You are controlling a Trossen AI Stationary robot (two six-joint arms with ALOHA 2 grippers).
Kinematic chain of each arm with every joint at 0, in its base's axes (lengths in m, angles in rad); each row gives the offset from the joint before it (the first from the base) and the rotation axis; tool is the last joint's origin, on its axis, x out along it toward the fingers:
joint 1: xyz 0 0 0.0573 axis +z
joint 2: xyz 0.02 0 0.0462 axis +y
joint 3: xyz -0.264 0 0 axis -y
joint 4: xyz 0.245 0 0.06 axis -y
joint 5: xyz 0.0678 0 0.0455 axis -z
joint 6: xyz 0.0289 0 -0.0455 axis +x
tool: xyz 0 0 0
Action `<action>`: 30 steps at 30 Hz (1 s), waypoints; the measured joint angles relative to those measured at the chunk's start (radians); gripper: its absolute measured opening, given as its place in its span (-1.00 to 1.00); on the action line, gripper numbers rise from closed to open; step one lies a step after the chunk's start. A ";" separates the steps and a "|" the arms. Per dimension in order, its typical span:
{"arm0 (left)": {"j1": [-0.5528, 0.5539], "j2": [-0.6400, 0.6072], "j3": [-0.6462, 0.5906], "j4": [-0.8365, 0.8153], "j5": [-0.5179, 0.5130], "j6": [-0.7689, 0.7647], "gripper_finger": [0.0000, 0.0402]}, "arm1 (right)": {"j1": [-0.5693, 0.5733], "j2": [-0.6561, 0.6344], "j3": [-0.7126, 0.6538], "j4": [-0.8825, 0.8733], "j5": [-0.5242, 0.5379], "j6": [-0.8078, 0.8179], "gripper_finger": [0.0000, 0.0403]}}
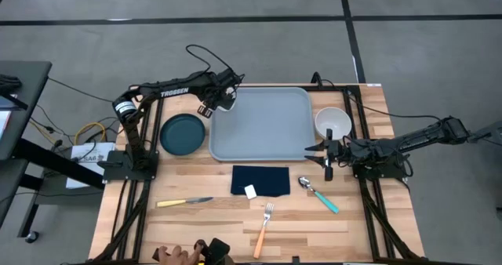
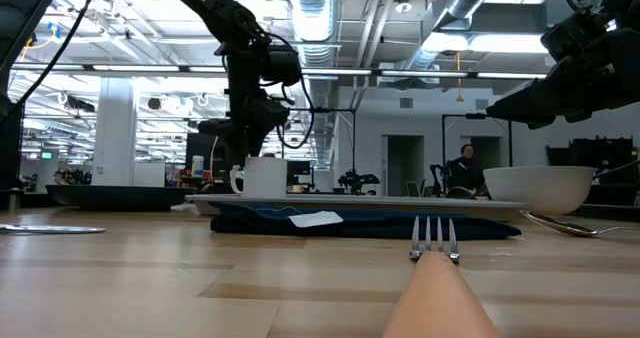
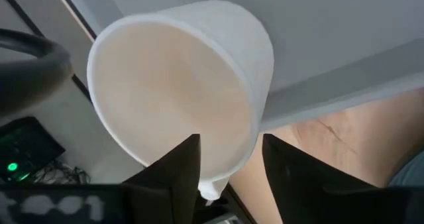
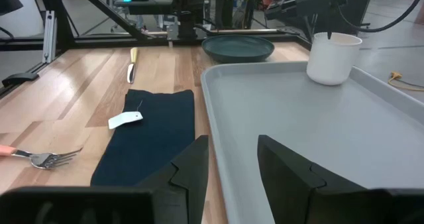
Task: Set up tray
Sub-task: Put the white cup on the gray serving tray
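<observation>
Left claw (image 1: 223, 100) hangs over the far left corner of the tray (image 1: 267, 128), directly above a white mug (image 4: 333, 57) that stands upright on the tray floor in that corner. In the left wrist view we see its two dark fingers (image 3: 175, 168) parted, one on either side of the mug's rim (image 3: 179, 98); whether they touch the rim we cannot tell, and we see no squeeze on it.

Right claw (image 1: 320, 153) sits at the tray's near right corner, well above the table (image 1: 188, 222), its fingers (image 4: 185, 168) apart with the tray's rim showing between them; it holds nothing that we can see.

We place the tray, light blue-grey with a raised rim, on the far middle of the table, between the two arms. A dark round plate (image 1: 183, 133) lies just beside its left edge, and a white bowl (image 1: 332, 124) just beside its right edge. A dark navy napkin (image 1: 261, 180) with a small white tag lies just in front of the tray. Nearer the front of the table we find a knife (image 1: 184, 203) with a yellow handle, a fork (image 1: 263, 227) with an orange handle and a spoon (image 1: 319, 194) with a teal handle, well apart from one another.
</observation>
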State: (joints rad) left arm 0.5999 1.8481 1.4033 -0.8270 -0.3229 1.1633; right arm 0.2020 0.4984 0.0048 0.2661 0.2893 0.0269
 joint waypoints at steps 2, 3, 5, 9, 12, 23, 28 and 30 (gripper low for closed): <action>0.000 0.000 0.000 0.005 -0.005 0.000 -0.20 | 0.000 0.000 0.000 0.000 0.000 0.000 -0.39; 0.000 0.000 0.000 0.011 -0.006 0.000 -0.20 | 0.000 0.000 0.000 0.000 0.000 0.000 -0.39; 0.000 0.000 0.000 0.017 -0.014 0.000 -0.19 | 0.000 0.000 0.000 0.000 0.000 0.000 -0.39; 0.000 0.000 0.000 0.026 -0.057 0.001 -0.19 | 0.000 0.000 0.000 0.000 0.000 0.000 -0.39; 0.000 0.000 0.000 0.033 -0.083 0.004 -0.19 | 0.000 0.000 0.000 0.000 0.000 0.000 -0.39; 0.006 0.000 0.000 0.085 -0.113 0.003 -0.19 | 0.000 0.000 0.000 0.000 0.000 0.000 -0.39; 0.018 0.000 0.000 0.124 -0.124 0.001 -0.19 | 0.000 0.000 0.000 0.000 0.000 0.000 -0.39; 0.023 0.000 0.000 0.136 -0.144 0.000 -0.19 | 0.000 0.000 0.000 0.000 0.000 0.000 -0.39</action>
State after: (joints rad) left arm 0.6231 1.8481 1.4033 -0.6909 -0.4670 1.1637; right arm 0.2024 0.4980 0.0048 0.2661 0.2894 0.0269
